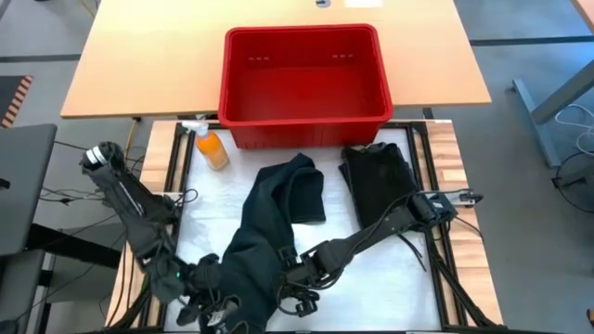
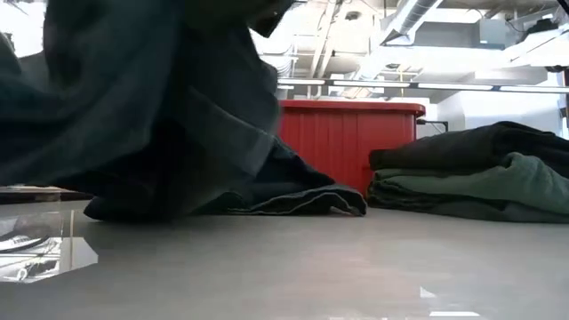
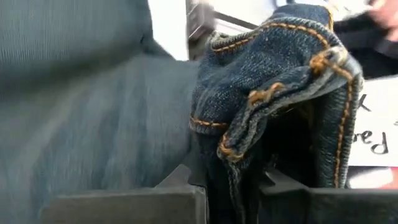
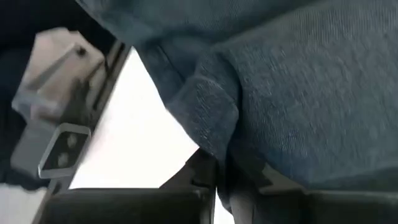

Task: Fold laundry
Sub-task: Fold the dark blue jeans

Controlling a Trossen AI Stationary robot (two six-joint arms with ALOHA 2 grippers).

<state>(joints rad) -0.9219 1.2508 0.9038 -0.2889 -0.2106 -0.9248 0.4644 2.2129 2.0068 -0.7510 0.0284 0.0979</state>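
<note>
A dark blue denim garment (image 1: 269,223) with orange stitching, one piece of the laundry, stretches from the table's near edge toward the red basket. Its far end (image 2: 293,200) lies crumpled on the table, while the near part hangs raised. My left gripper (image 1: 206,283) is shut on the near left part, and my right gripper (image 1: 290,271) on the near right part. A folded stack of dark garments (image 1: 379,181) rests on the table at the right. My left gripper pinches a stitched, doubled-over hem of the denim (image 3: 239,155) between its two fingers, several layers thick. The hem stands up beyond the fingers (image 3: 180,186). My right gripper has a fold of the denim (image 4: 239,168) between its two fingers (image 4: 199,177). The cloth spreads out above them, lifted off the white table top.
The red plastic basket (image 1: 306,74) stands at the far side of the work mat. An orange bottle (image 1: 212,148) lies beside its left corner. The white mat (image 1: 213,199) shows bare to the left of the denim and between it and the folded stack.
</note>
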